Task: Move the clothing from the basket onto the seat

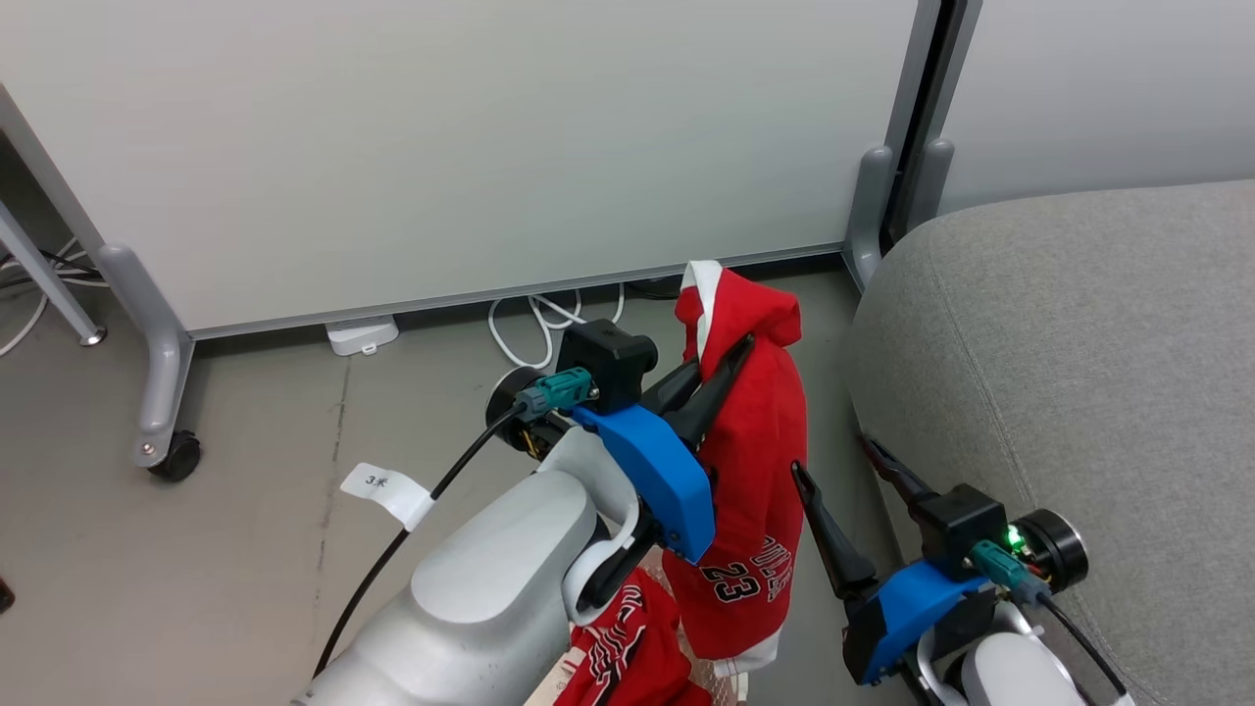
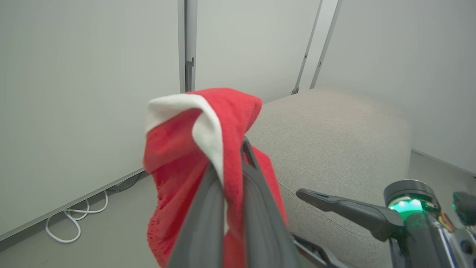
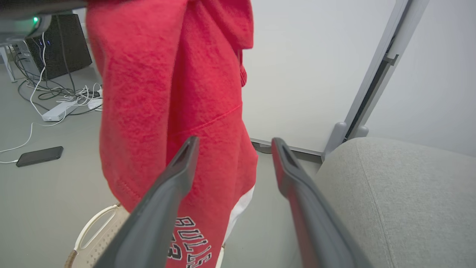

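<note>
Garment (image 1: 755, 441) pinched in left tool (image 1: 735, 355), seemingly above basket (image 3: 95, 238).

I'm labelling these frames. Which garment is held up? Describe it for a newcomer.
Left of the grey sofa, a red garment hangs from the left claw. Unlike the second red garment lying below it, this one dangles in mid-air, showing the number 23.

— What do the arms look like?
— Smooth, rounded, pale silver-grey shells, like the left forearm (image 1: 490, 579). Each wrist carries a bright blue cover (image 1: 652, 471), a black camera block (image 1: 608, 358) and a teal plug (image 1: 561, 389).
— Any cables?
— A black cable (image 1: 461, 458) with a white tag (image 1: 387, 488), marked "3", perhaps. The fingers (image 1: 828, 534) are long, dark and tapered. A green light (image 1: 1015, 537) glows on the right wrist.
</note>
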You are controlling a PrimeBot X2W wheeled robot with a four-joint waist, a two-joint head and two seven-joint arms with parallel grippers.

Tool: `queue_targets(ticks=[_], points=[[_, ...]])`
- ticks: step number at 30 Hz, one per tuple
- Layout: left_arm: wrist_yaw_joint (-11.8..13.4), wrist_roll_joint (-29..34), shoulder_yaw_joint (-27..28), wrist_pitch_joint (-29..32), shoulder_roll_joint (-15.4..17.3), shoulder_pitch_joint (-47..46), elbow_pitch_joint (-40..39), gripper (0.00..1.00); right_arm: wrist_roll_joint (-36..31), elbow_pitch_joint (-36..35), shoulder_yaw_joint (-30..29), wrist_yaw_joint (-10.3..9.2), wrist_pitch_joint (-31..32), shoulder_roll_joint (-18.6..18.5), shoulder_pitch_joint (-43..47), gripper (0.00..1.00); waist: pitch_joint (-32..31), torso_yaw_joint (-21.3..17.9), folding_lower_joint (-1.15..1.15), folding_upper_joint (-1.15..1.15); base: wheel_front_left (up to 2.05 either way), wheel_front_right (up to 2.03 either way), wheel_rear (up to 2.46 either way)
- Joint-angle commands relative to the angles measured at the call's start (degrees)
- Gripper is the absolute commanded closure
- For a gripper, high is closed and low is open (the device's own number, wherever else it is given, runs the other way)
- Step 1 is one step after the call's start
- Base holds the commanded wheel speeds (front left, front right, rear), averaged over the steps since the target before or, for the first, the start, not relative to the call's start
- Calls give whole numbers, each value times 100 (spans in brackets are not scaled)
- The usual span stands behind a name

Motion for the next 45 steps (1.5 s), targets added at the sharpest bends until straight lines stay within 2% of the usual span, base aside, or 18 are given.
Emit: queue_targets(ticks=[1, 10, 17, 33, 34, 35, 37, 38, 39, 45], points=[[-13, -30, -33, -40, -1, -102, -15, 100, 25, 93, 22, 3, 26, -18, -139, 0, 17, 13, 0, 0, 0, 0, 0], [-13, -231, -253, -92, -1, -199, -68, 100, 438, 1085, 405, 3, 52, -17, -824, 0, 80, 89, 0, 0, 0, 0, 0], [-13, -354, -425, -111, -2, -269, -86, 100, 484, 1738, 706, 3, -26, -34, -1296, 0, 92, 140, 0, 0, 0, 0, 0], [-13, -606, -759, -162, -3, -352, -121, 100, 914, 2719, 1311, 3, -263, -124, -1912, 0, 65, 189, 0, 0, 0, 0, 0], [-13, -628, -788, -179, -1, -363, -114, 100, 1020, 2838, 1389, 3, -265, -118, -1972, 7, 54, 192, 0, 0, 0, 0, 0], [-13, -644, -803, -189, -2, -371, -110, 100, 1070, 2896, 1417, 3, -285, -114, -2004, 38, 50, 195, 0, 0, 0, 0, 0], [-13, -680, -838, -196, -2, -383, -101, 100, 1172, 2992, 1440, 3, -343, -108, -2046, 73, 45, 197, 0, 0, 0, 0, 0], [-13, -680, -838, -196, -2, -383, -101, 100, 1172, 2992, 1440, 3, -343, -108, -2046, 73, 45, 197, 0, 0, 0, 0, 0], [-13, -691, -853, -201, -2, -386, -96, 100, 1193, 3047, 1465, 3, -376, -102, -2054, 100, 41, 197, 0, 0, 0, 0, 0], [-13, -774, -935, -240, 19, -426, -41, 100, 1326, 3272, 1602, 3, -530, -70, -2129, 100, 14, 181, 0, 0, 0, 0, 0]])
